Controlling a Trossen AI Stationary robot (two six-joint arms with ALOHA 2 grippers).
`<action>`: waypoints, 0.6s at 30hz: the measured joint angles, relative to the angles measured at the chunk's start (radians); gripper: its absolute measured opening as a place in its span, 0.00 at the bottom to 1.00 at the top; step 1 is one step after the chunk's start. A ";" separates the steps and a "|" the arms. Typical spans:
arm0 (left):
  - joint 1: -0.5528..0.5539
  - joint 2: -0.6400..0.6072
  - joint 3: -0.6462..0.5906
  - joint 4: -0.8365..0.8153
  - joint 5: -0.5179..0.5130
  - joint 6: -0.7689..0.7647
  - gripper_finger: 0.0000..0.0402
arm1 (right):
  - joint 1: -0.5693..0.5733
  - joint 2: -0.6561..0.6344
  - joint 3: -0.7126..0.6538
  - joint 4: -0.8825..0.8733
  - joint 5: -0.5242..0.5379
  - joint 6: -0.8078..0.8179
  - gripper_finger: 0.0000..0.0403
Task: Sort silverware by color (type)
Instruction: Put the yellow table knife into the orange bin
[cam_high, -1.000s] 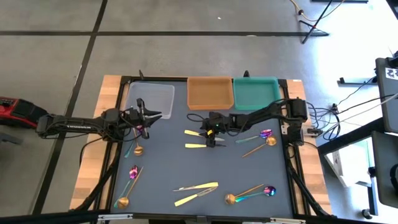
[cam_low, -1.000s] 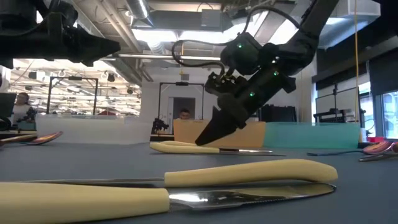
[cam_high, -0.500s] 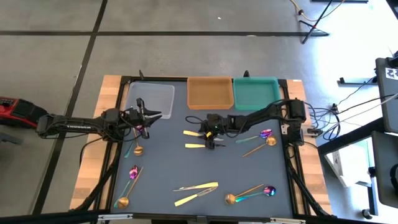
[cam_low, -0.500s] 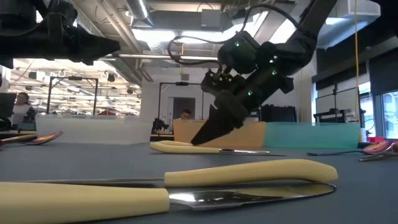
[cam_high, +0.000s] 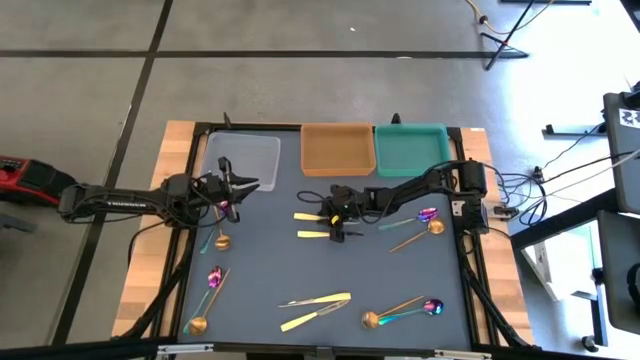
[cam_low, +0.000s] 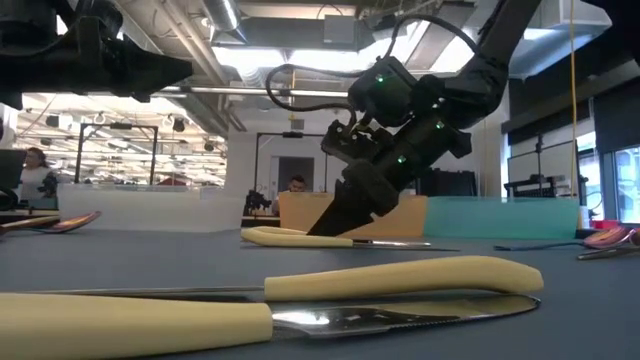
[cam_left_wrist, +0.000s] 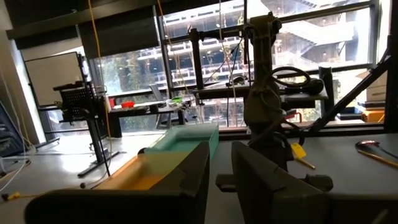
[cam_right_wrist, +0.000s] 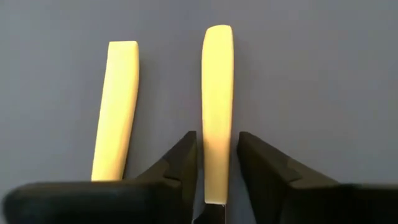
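You had the right gripper (cam_right_wrist: 217, 155) narrowly open astride one yellow knife (cam_right_wrist: 217, 106); centre it, clear the neighbouring knife (cam_right_wrist: 116, 106), then close.

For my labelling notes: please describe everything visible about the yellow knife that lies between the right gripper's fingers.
The knife has a pale yellow, smooth handle with a rounded end and lies flat on the dark blue-grey mat. The right gripper straddles the handle, one dark finger on each side, apparently not yet clamped. A second yellow knife lies beside it, apart.
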 joint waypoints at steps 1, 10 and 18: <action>0.000 0.000 0.000 0.003 0.000 0.006 0.16 | 0.000 0.000 0.000 -0.001 0.000 -0.009 0.20; 0.000 0.000 0.000 0.018 0.000 0.023 0.16 | 0.001 -0.013 -0.001 -0.002 0.009 -0.062 0.07; 0.000 0.000 0.000 0.014 0.000 -0.002 0.16 | -0.005 -0.145 -0.006 -0.051 0.056 -0.153 0.07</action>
